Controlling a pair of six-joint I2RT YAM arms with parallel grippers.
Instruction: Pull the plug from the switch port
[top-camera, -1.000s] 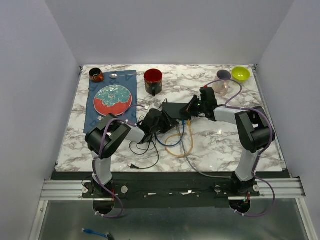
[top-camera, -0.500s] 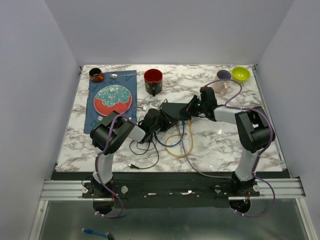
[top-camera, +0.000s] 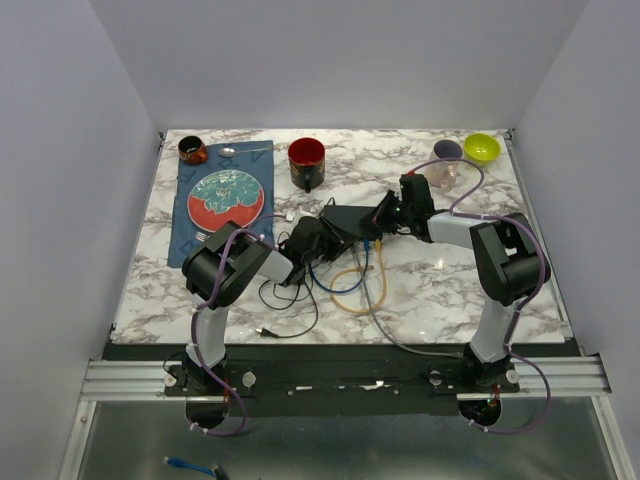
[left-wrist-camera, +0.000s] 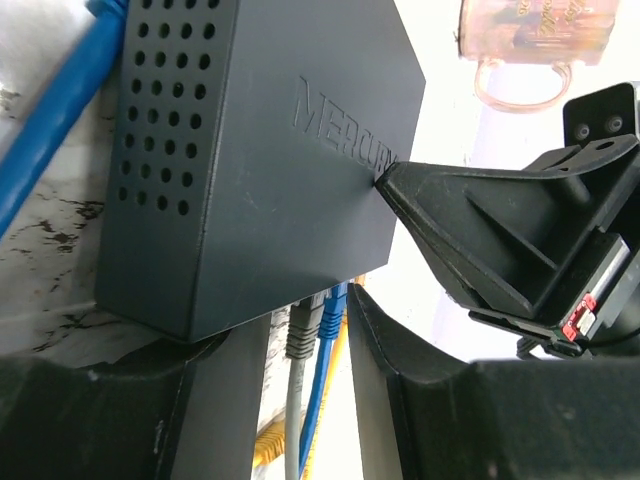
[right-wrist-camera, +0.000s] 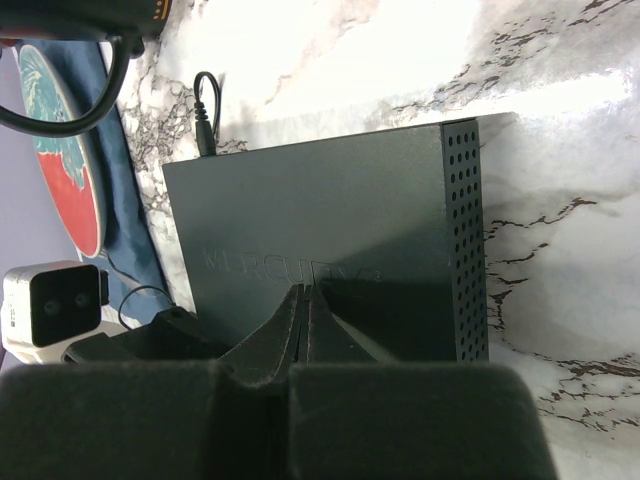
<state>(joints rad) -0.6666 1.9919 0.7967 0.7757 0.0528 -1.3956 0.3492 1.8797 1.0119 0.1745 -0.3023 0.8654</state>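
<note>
my right tool (right-wrist-camera: 303, 305) is clenched, its tips pressing on the switch (right-wrist-camera: 320, 240) mid-counter (top-camera: 440, 290). my left tool (left-wrist-camera: 308, 370) stands released astride the grey plug (left-wrist-camera: 302, 332) in its port. the plug looks light, stiff and latched; i'd pinch its body, not the limp cable.

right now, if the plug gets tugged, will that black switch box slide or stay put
The black vented plastic switch box looks hollow and light, so it would probably slide on the smooth marble tabletop. The shut right end effector pressing on its top likely pins it. The grey cable looks floppy and should bend, not push back.
</note>
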